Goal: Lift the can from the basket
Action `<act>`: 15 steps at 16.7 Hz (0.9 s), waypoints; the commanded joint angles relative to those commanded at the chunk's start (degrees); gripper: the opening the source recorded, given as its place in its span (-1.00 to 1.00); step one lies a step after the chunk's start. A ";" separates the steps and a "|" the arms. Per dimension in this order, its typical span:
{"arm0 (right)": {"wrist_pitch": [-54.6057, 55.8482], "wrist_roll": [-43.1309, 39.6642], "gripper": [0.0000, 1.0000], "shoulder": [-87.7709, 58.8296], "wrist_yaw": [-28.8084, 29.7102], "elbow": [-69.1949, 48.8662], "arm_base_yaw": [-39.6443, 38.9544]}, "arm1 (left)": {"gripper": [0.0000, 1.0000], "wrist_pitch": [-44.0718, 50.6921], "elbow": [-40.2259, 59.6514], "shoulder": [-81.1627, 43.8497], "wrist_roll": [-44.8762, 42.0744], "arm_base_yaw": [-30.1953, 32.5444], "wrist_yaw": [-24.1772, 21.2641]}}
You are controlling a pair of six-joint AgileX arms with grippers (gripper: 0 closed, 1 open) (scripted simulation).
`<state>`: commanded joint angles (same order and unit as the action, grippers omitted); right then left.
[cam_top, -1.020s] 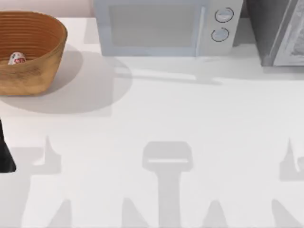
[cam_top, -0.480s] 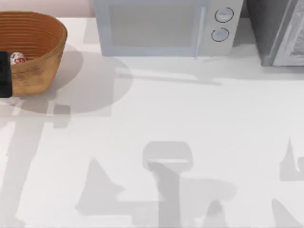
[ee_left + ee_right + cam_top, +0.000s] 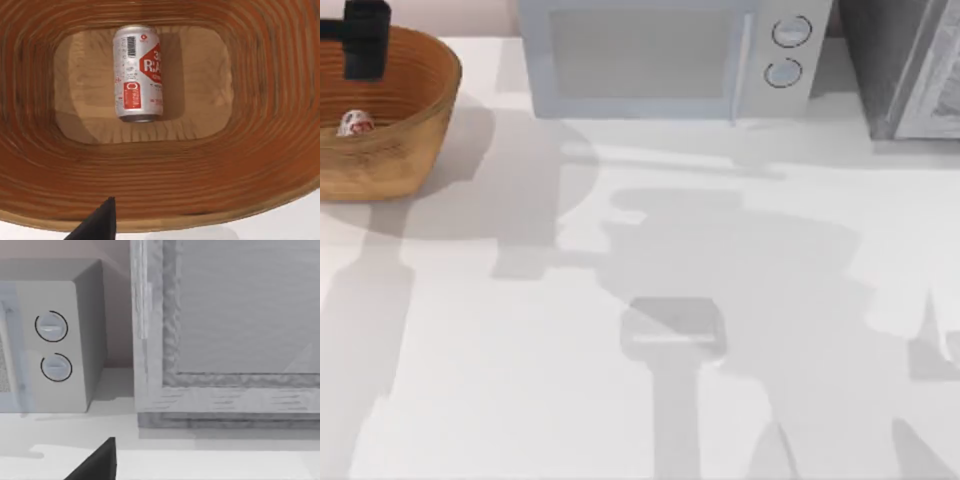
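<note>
From the top view I see the basket (image 3: 382, 112) sitting at the upper left of the frame, on the far left part of the white table (image 3: 650, 300), its brown ribbed wall curving round and its left side cut off by the picture's edge. The can (image 3: 355, 123) lies inside it, low against the basket's inner wall — a small white shape with red markings. My left gripper (image 3: 364, 38) hangs over the basket's far rim at the very top left of the frame, a dark blocky shape, apart from the can; how wide its jaws stand I cannot tell from these pictures. In the left wrist view I look straight down into the basket (image 3: 260, 150): the can (image 3: 137, 74) lies on its side on the flat floor of the basket, its label showing red blocks and a barcode, its labelled side turned toward the camera. A single dark fingertip (image 3: 97, 222) pokes into the bottom of that picture, above the basket's near wall and well apart from the can. To the right of the basket in the top view stands a pale microwave (image 3: 665, 55) with two round knobs, and a grey cabinet (image 3: 910, 65) fills the upper right corner. The right wrist view faces that same microwave (image 3: 55, 340) and cabinet (image 3: 235, 330) across the table — one dark fingertip (image 3: 97, 462) of my right gripper shows at its lower edge, jaw width not discernible.
</note>
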<state>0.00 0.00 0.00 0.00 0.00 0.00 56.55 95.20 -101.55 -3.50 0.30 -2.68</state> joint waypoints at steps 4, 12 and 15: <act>0.00 0.00 1.00 0.00 0.00 0.00 0.00 | 1.00 9.55 18.31 -17.46 -1.31 -1.32 -1.46; 0.00 0.00 1.00 0.00 0.00 0.00 0.00 | 1.00 21.54 42.49 -39.23 -3.70 -4.59 -4.14; 0.00 0.00 1.00 0.00 0.00 0.00 0.00 | 1.00 24.24 47.17 -43.77 -3.90 -5.66 -4.94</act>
<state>0.00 0.00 0.00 0.00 0.00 0.00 80.80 142.37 -145.32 -7.41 -5.36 -7.63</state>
